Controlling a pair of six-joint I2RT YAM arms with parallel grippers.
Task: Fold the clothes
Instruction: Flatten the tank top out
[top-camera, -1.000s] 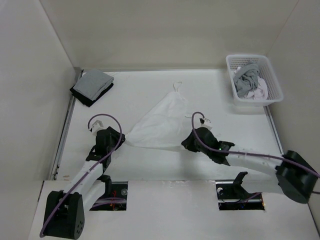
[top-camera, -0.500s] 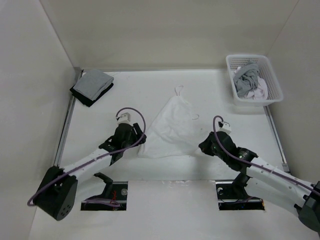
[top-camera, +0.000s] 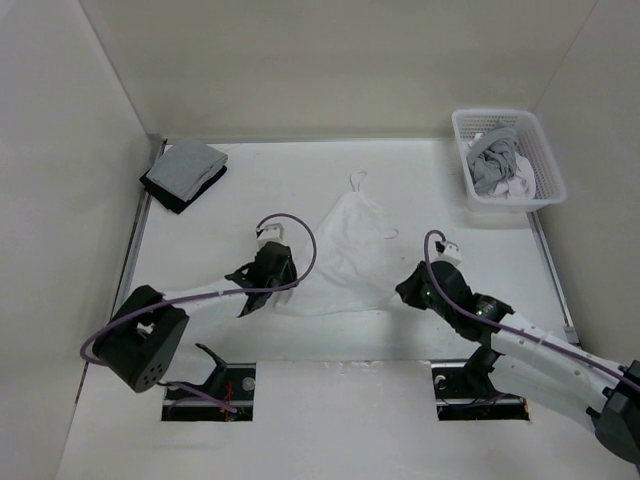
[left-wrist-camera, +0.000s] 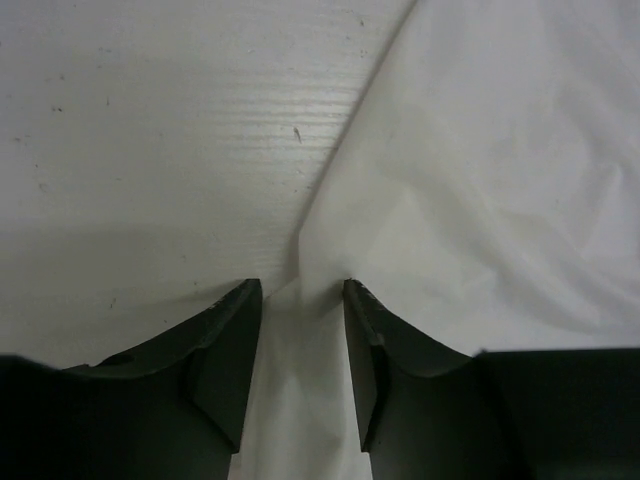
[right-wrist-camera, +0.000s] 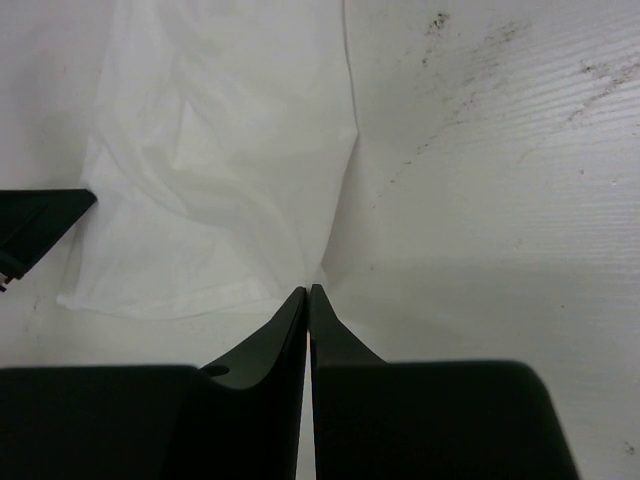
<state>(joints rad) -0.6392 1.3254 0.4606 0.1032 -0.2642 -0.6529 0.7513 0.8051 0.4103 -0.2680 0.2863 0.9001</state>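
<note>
Since a second ago the clothes (top-camera: 345, 260) have been spread flat mid-tabletop (top-camera: 200, 235). The left tool (left-wrist-camera: 300, 285) has moved in, jaws apart astride the left hem. The right tool (right-wrist-camera: 309, 290) pinches the right corner, probably ready for a fold.

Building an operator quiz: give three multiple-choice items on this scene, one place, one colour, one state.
1. Where does the basket stand? A far right corner; B near left corner; C centre.
2. What colour is the spread-out garment? A red; B white; C blue.
3. How is the right pincer? A wide open; B shut on the garment's corner; C gripping the basket.
Answers: 1 A, the top view shows it far right. 2 B, it is plain white. 3 B, its fingers meet on the garment's corner.
</note>
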